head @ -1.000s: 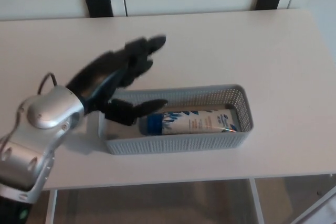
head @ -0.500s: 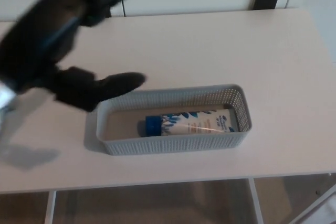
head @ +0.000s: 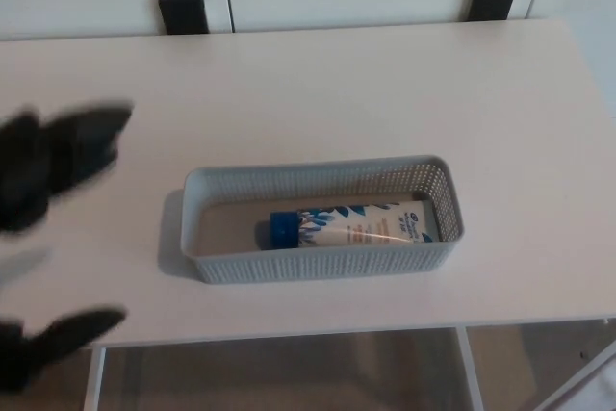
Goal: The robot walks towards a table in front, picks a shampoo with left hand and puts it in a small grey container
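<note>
Well, from my feed the shampoo tube (head: pixel 351 225) lies flat on the floor of the small grey container (head: pixel 327 263). It runs lengthways, its blue cap (head: pixel 282 228) toward 9 o'clock and its flat tail toward 3 o'clock. I judge that this lie makes sense: the tube is long and the container narrow, so it fits only along the long axis, and lying down it cannot topple. The container stands on the white bench (head: pixel 385 93), nearer the 6 o'clock edge than the far one. Its long side runs parallel to that edge, which I take to be for easy reach.

My left hand (head: pixel 53 166) is out at 9 o'clock of the container, well apart from it and carrying nothing. Its two dark parts stand wide apart, so I read it as released. By my reading the placing is done.

That hand is badly smeared and cut off by the left border, so I cannot count its digits or tell how high it is above the bench. My right hand does not show at all. The container's near wall hides the tube's lower edge, and the print on the tube is too small to read. Two black pieces (head: pixel 183 12) at the 12 o'clock edge could be brackets or chair backs; I cannot tell which.
</note>
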Motion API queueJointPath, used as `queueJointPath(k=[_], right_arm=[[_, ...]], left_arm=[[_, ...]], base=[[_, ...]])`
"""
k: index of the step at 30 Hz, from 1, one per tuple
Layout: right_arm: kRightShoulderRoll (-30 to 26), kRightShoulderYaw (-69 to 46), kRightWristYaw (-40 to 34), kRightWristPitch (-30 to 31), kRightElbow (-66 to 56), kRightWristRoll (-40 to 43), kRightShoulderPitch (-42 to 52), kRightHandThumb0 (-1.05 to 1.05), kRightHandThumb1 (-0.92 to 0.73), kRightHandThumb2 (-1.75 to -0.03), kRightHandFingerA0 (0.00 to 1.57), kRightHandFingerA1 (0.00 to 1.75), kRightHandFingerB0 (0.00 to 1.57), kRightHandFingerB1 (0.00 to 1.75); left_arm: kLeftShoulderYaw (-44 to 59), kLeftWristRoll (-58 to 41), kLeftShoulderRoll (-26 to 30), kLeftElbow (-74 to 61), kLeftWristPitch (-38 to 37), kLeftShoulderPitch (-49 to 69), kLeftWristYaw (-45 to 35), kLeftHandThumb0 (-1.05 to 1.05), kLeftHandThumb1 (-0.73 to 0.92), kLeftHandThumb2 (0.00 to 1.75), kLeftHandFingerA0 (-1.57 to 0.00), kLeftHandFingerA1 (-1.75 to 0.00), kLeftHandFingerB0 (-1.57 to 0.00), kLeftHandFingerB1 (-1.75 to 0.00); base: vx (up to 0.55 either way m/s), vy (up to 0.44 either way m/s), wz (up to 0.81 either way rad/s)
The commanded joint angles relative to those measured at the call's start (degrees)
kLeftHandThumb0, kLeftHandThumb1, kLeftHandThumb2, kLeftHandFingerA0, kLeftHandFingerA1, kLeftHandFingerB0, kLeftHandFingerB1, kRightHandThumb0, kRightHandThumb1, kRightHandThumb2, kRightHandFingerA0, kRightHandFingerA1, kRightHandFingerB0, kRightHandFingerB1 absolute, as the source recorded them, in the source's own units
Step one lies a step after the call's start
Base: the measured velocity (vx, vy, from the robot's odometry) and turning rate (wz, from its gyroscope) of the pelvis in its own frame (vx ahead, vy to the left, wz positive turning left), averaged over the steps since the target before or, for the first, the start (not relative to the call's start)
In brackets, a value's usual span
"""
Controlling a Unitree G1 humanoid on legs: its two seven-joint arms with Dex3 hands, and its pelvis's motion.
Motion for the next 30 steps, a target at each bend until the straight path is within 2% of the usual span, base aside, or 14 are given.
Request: queueJointPath(k=[1,2,5,6,9,13,14,15,16,18,23,25,27,30], right_arm=[[-1.3,0.4,-2.0,0.5,1.1,-0.6,0.8,-0.32,-0.64,-0.58,0.83,0.48,0.64,0.43],[-1.3,0.5,-2.2,0.3,1.1,-0.6,0.9,-0.34,-0.64,-0.58,0.84,0.48,0.64,0.43],[-1.2,0.6,-2.2,-0.1,1.0,-0.7,1.6,-0.34,-0.64,-0.58,0.83,0.48,0.64,0.43],[-1.2,0.7,-2.2,-0.1,1.2,-0.8,1.8,-0.34,-0.64,-0.58,0.84,0.49,0.65,0.43],[-1.0,1.1,-2.4,0.2,1.4,-1.1,2.5,-0.35,-0.64,-0.59,0.84,0.49,0.66,0.44],[-1.0,1.1,-2.4,0.1,1.5,-1.0,2.5,-0.33,-0.64,-0.59,0.82,0.49,0.65,0.44],[-1.0,1.1,-2.4,0.2,1.6,-1.1,2.3,-0.33,-0.64,-0.59,0.84,0.49,0.65,0.44],[-1.1,1.2,-2.5,0.4,1.7,-1.1,2.0,-0.32,-0.64,-0.59,0.84,0.49,0.66,0.44],[-1.1,1.3,-2.6,0.5,1.7,-1.2,1.8,-0.32,-0.64,-0.59,0.84,0.49,0.66,0.44],[-1.2,1.3,-2.4,0.9,1.5,-1.0,1.4,-0.31,-0.65,-0.59,0.82,0.48,0.64,0.43],[-0.8,2.2,-2.7,-0.4,0.6,-1.5,2.8,-0.33,-0.64,-0.59,0.84,0.50,0.64,0.44],[-0.9,2.5,-2.9,-0.1,0.6,-1.7,2.9,-0.34,-0.65,-0.59,0.84,0.49,0.64,0.44],[-1.4,2.5,-2.6,0.9,1.6,-1.6,1.5,-0.31,-0.64,-0.59,0.84,0.49,0.64,0.43],[-1.4,2.8,-2.6,1.4,2.0,-1.7,0.7,-0.31,-0.64,-0.59,0.83,0.49,0.64,0.44]], left_arm=[[3.9,2.4,-8.2,23.5,-29.4,25.2,-17.3,-0.37,0.56,0.58,-0.80,-0.55,-0.35,-0.33],[3.4,4.2,-8.1,28.4,-31.6,25.8,-16.6,-0.39,0.56,0.57,-0.87,-0.57,-0.38,-0.33],[2.4,8.3,-7.4,35.9,-35.0,27.1,-13.1,-0.40,0.54,0.56,-0.81,-0.52,-0.41,-0.34],[1.9,11.1,-6.1,41.5,-38.2,27.1,-11.1,-0.39,0.56,0.56,-0.49,-0.42,-0.43,-0.35],[1.3,14.9,-3.1,52.4,-43.9,26.9,-7.9,-0.36,0.56,0.56,-0.56,-0.44,-0.49,-0.38],[-0.4,18.4,1.0,61.0,-45.2,25.5,-3.5,-0.39,0.56,0.55,-0.67,-0.48,-0.57,-0.42],[-1.6,21.1,2.6,62.3,-46.1,25.1,-1.0,-0.44,0.49,0.76,-0.66,-0.58,-0.54,-0.53],[-3.0,24.6,4.4,62.7,-46.6,25.1,2.0,-0.37,0.58,0.56,-0.73,-0.45,-0.60,-0.41],[-3.7,26.4,5.2,62.7,-46.8,25.1,3.6,-0.37,0.58,0.56,-0.73,-0.45,-0.60,-0.41],[-11.0,36.3,12.3,62.4,-39.4,23.7,9.4,-0.22,0.60,0.58,-0.73,-0.51,-0.71,-0.50],[-20.9,41.2,16.7,75.1,-35.5,14.9,15.6,-0.22,0.67,0.59,-0.79,-0.57,-0.74,-0.53],[-22.0,39.2,16.6,77.9,-34.5,12.7,15.3,-0.25,0.69,0.59,-0.74,-0.54,-0.70,-0.52],[-22.7,35.7,13.8,86.9,-30.6,3.5,18.0,-0.23,0.71,0.61,-0.65,-0.48,-0.52,-0.41],[-23.2,32.4,12.7,94.1,-27.3,-3.8,18.3,-0.24,0.73,0.61,-0.64,-0.47,-0.47,-0.38]], base=[[0.00,0.000,0.00],[0.00,0.000,0.00],[0.00,0.000,0.00],[0.00,0.000,0.00],[0.00,0.000,0.00],[0.00,0.000,0.00],[0.00,0.000,0.00],[0.00,0.000,0.00],[0.00,0.000,0.00],[0.00,0.000,0.00],[0.00,0.000,0.00],[0.00,0.000,0.00],[0.00,0.000,0.00],[0.00,0.000,0.00]])
